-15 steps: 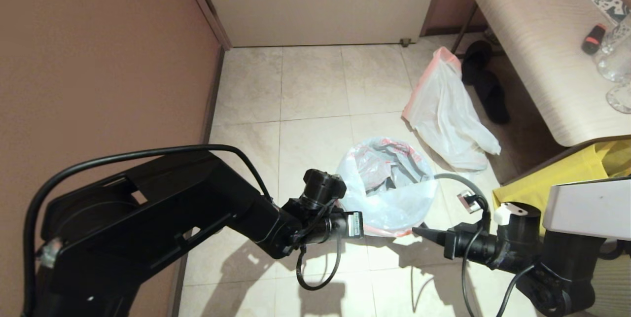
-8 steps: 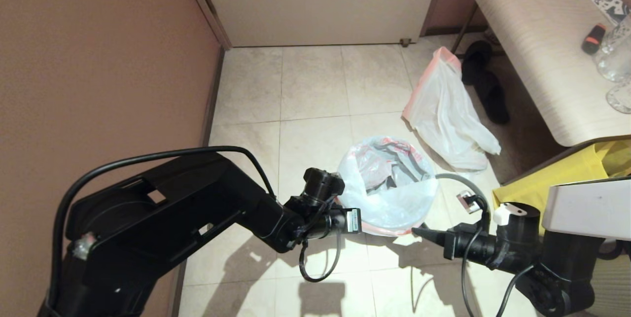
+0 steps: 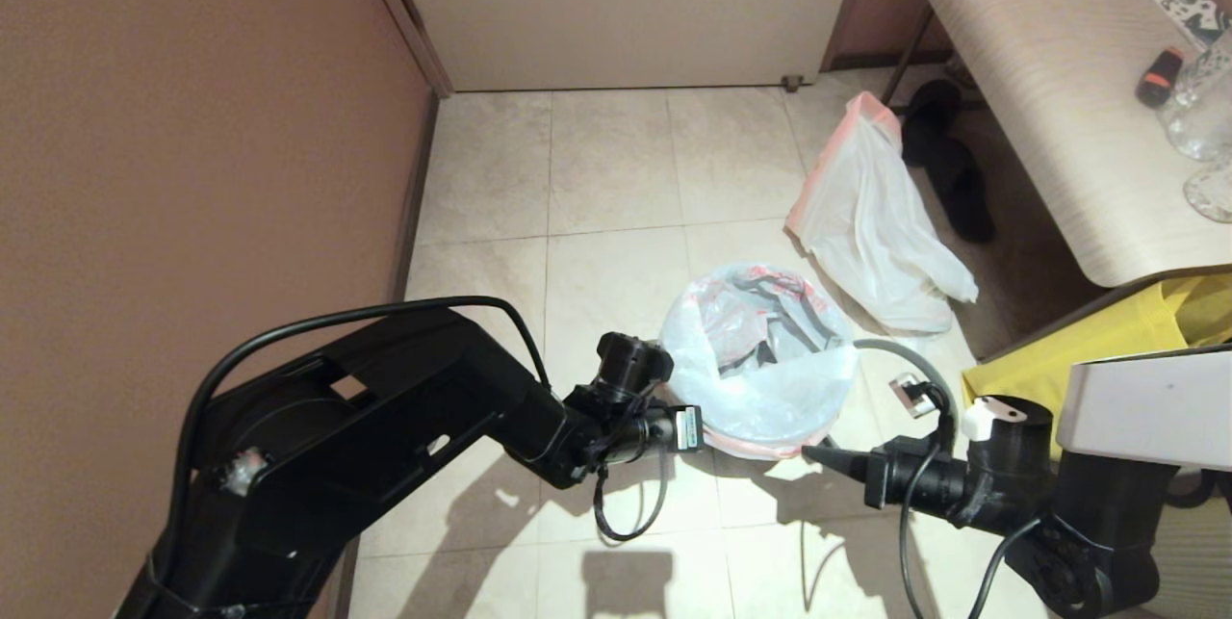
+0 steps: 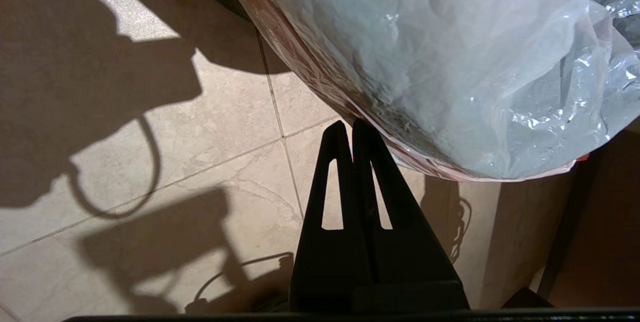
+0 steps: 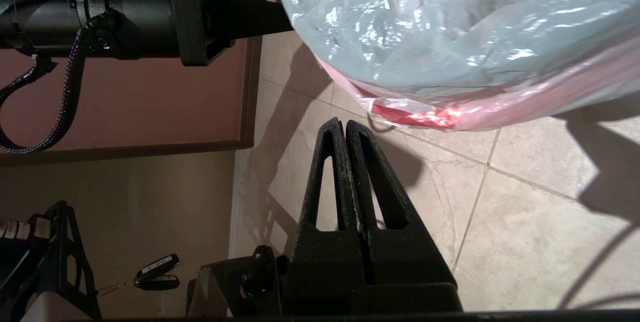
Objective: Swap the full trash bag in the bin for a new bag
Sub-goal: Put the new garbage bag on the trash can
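The bin (image 3: 714, 378) stands on the tiled floor (image 3: 606, 176), almost wholly wrapped by a thin white bag (image 3: 760, 364) whose mouth is folded down over its outside – only a dark sliver of the bin shows through and under the plastic. Red print shows on the bag's inner side, and a pink-red edge runs along its lower hem.

The left claw (image 4: 352, 129) sits low at the bin's near-left side. Its two fingers are pressed together with nothing between them, and their tips lie right at the bag's pink hem; whether they touch it cannot be told.

The right claw (image 5: 345, 126) sits at the bin's near-right side, fingers likewise pressed together and empty, tips just short of the red edge of the bag.

A second bag (image 3: 871, 234), plain white with a pink-red rim, lies slumped on the floor beyond the bin to the right – apart from it, next to a pair of black slippers (image 3: 948, 167) under the worktop (image 3: 1049, 90). A yellow bag (image 3: 1107, 335) shows at the right, behind the right arm.
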Robot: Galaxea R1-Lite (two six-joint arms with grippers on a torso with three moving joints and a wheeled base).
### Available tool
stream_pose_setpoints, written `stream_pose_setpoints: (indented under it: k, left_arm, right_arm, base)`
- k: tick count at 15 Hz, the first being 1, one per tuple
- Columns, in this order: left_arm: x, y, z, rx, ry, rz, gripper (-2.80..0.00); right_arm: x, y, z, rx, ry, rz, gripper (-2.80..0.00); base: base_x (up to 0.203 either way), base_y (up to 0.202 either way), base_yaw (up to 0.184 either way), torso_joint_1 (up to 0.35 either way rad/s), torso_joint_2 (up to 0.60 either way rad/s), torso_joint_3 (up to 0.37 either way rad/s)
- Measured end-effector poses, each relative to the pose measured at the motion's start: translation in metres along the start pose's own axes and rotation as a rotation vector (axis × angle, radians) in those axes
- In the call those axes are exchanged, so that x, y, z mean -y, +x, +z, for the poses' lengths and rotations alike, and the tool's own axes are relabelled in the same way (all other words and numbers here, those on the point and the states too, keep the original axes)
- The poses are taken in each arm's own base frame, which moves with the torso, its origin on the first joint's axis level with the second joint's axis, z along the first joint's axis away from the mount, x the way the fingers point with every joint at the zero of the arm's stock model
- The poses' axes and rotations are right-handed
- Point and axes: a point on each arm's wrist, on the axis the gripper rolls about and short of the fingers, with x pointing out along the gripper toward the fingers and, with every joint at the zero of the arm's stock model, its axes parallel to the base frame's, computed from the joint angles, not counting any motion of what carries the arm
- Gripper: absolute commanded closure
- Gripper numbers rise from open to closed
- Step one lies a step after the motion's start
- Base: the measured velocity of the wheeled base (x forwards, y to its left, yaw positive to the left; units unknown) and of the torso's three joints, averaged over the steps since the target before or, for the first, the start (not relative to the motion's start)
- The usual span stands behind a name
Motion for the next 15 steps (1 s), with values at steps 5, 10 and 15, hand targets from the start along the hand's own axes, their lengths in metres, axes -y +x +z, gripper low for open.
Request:
stream_pose_setpoints:
  k: [5, 10, 15]
  left_arm:
    - [0.010, -0.022, -0.001, -0.012, 0.011, -0.005, 0.00]
    - [0.047, -0.090, 0.035, 0.109, 0.052, -0.093, 0.00]
    - [0.063, -0.072, 0.105, 0.255, 0.109, -0.120, 0.00]
  right_arm:
    - [0.001, -0.001, 0.001, 0.002, 0.003, 0.000, 0.00]
    - [0.000, -0.002, 0.000, 0.000, 0.006, 0.001, 0.00]
    - [-0.001, -0.003, -0.001, -0.005, 0.009, 0.000, 0.00]
  base:
    - [0.000, 0.000, 0.000, 0.000, 0.00, 0.000]
    - [0.000, 0.000, 0.000, 0.000, 0.00, 0.000]
    - [0.000, 0.000, 0.000, 0.000, 0.00, 0.000]
